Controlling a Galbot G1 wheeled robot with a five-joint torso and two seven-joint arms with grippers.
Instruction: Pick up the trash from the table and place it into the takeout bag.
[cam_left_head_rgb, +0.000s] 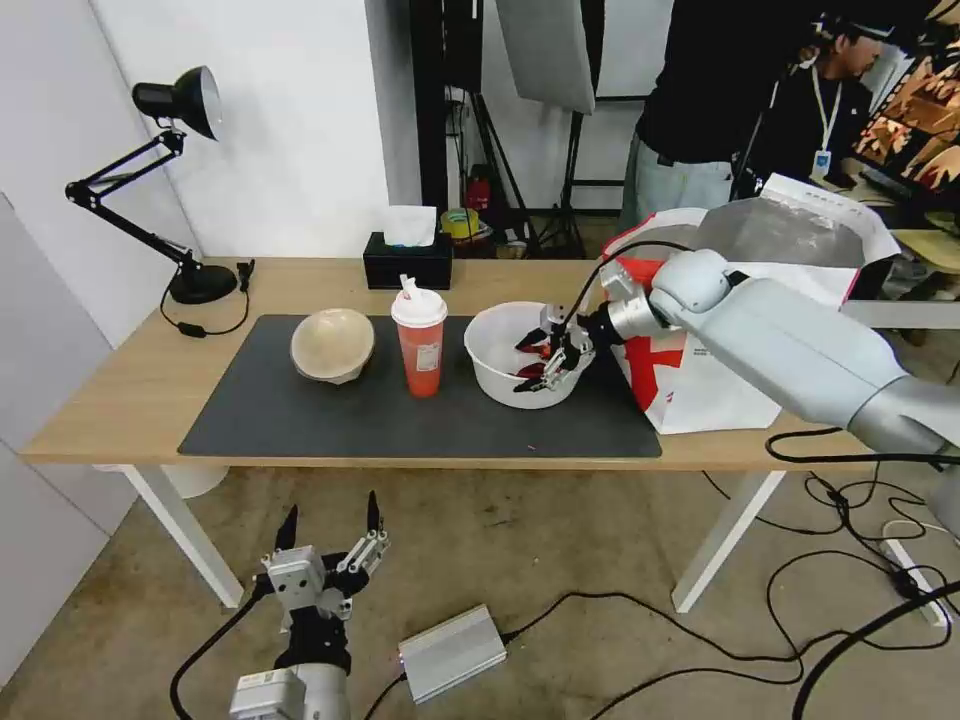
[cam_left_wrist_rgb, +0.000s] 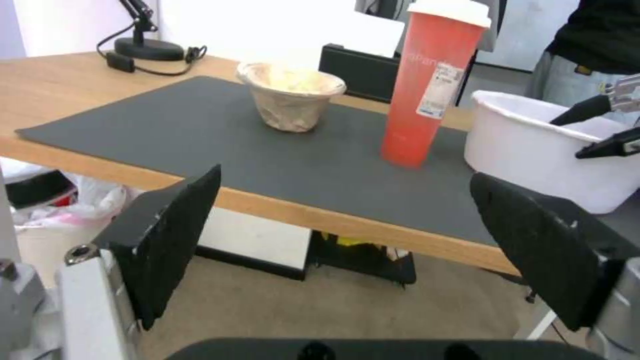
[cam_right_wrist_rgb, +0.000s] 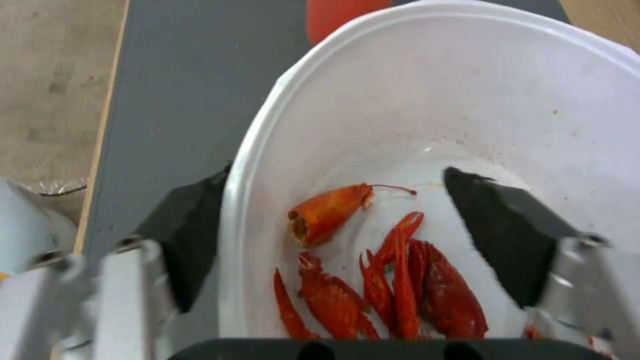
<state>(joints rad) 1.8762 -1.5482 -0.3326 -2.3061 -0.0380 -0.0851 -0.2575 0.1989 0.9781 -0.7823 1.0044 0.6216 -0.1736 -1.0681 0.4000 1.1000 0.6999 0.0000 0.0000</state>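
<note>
On the table (cam_left_head_rgb: 120, 400), white bowl (cam_left_head_rgb: 495, 350) of red scraps, right gripper (cam_left_head_rgb: 545, 362) fingers spread astride its rim, gripping nothing.

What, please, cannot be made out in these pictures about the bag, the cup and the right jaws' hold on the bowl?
- Takeout bag interior: head view, hidden by its foil flap.
- Red drink cup label: left wrist view, print too small.
- White bowl near rim: right wrist view, cut off by the edge, so right gripper contact is unclear.

The head camera looks forward and down over the whole table (cam_left_head_rgb: 120, 400). The left wrist camera sits low, just above the level of the table, facing across it. The right wrist camera looks closely into the white bowl (cam_right_wrist_rgb: 427, 100) (seen in all three views).
</note>
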